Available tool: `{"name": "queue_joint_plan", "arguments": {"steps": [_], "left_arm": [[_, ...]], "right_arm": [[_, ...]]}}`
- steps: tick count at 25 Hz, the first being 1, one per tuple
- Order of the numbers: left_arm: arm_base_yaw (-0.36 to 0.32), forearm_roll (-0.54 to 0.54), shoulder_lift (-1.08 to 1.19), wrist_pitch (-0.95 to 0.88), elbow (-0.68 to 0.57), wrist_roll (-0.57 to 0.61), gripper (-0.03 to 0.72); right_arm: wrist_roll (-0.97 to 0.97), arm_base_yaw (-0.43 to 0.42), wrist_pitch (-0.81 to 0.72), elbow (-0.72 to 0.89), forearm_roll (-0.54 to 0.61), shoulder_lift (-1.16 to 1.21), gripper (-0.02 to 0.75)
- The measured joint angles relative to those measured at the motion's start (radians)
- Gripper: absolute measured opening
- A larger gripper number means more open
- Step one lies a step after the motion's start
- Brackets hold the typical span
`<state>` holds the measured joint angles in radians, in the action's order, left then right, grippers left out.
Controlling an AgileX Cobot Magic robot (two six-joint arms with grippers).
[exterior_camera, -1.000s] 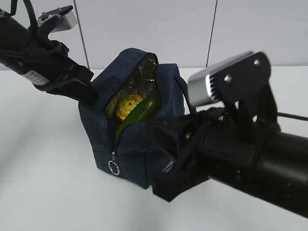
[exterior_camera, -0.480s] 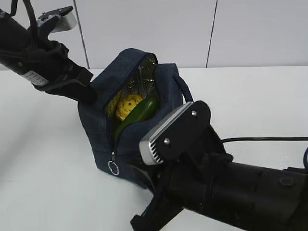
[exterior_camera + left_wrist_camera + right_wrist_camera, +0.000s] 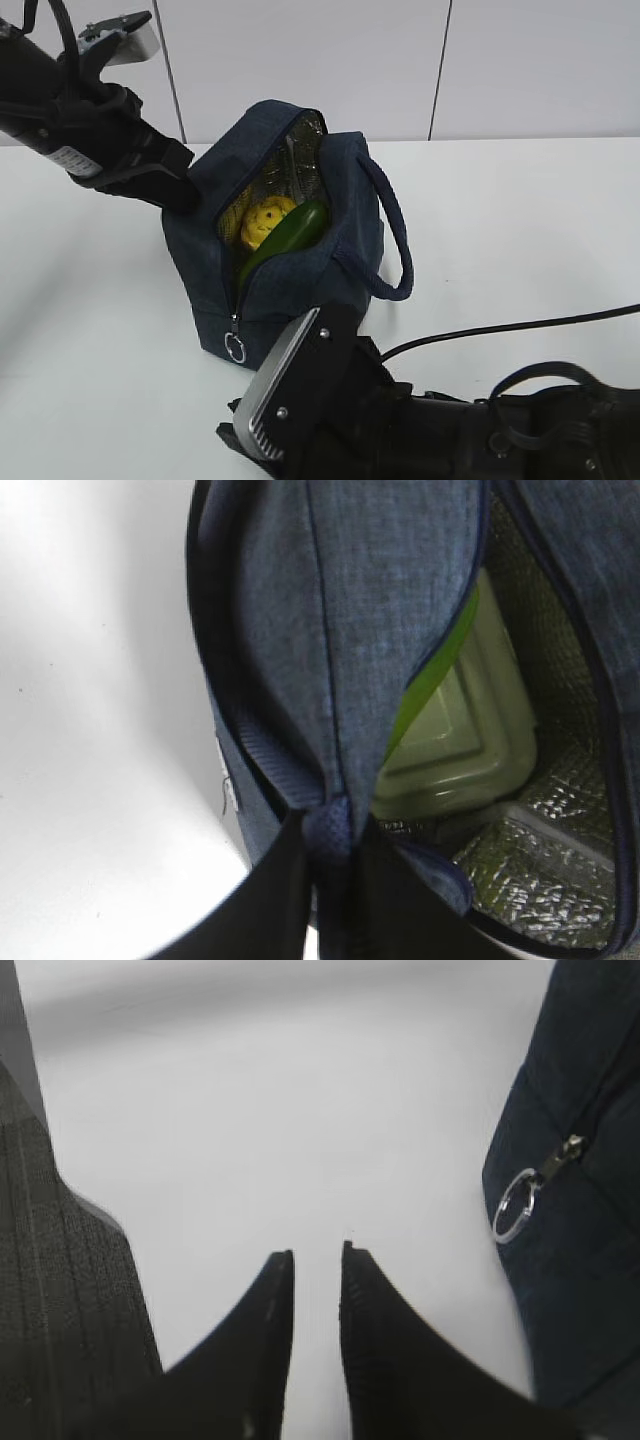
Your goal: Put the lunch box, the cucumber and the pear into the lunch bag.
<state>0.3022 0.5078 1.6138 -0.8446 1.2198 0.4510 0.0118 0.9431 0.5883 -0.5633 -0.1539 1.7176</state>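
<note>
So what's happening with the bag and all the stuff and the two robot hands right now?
lunch bag: unzipped, gaping, standing on the table
pear: inside the bag
cucumber: inside, tip at the opening
lunch box: inside, lid on
left gripper: shut on the bag's edge
right gripper: slightly open, empty

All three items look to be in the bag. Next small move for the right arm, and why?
Probably swing the right gripper toward the ring pull and close on it. The pear, cucumber and lunch box all sit inside the lunch bag; its zipper gapes, the left gripper pinches the fabric, and the right jaws are slightly apart, empty over bare table.
</note>
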Motion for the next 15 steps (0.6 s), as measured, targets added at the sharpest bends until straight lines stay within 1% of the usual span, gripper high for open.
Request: {"name": "queue_joint_plan", "arguments": {"steps": [1, 2, 3, 5, 6, 7, 8, 11, 15], "left_arm": [[0.0, -0.001, 0.0, 0.0, 0.0, 0.0, 0.018], [0.0, -0.001, 0.0, 0.001, 0.0, 0.0, 0.018], [0.0, -0.001, 0.0, 0.001, 0.0, 0.0, 0.018], [0.0, -0.001, 0.0, 0.001, 0.0, 0.0, 0.018], [0.0, -0.001, 0.0, 0.001, 0.0, 0.0, 0.018], [0.0, -0.001, 0.0, 0.001, 0.0, 0.0, 0.018], [0.0, -0.001, 0.0, 0.001, 0.0, 0.0, 0.018], [0.0, -0.001, 0.0, 0.002, 0.0, 0.0, 0.018], [0.0, -0.001, 0.0, 0.002, 0.0, 0.001, 0.018]], "right_arm": [[0.015, 0.0, 0.013, 0.0, 0.0, 0.007, 0.179], [0.062, 0.0, 0.027, -0.002, 0.014, 0.022, 0.218], [0.101, 0.0, 0.035, -0.006, 0.038, 0.033, 0.238], [0.17, 0.0, 0.038, -0.015, 0.122, 0.053, 0.265], [0.17, 0.0, 0.038, -0.015, 0.122, 0.053, 0.265], [0.213, 0.0, 0.044, -0.027, 0.189, 0.068, 0.274], [0.237, 0.0, 0.046, -0.04, 0.226, 0.081, 0.278], [0.257, 0.0, 0.046, -0.06, 0.248, 0.104, 0.279], [0.269, 0.0, 0.047, -0.096, 0.321, 0.144, 0.279]]}}
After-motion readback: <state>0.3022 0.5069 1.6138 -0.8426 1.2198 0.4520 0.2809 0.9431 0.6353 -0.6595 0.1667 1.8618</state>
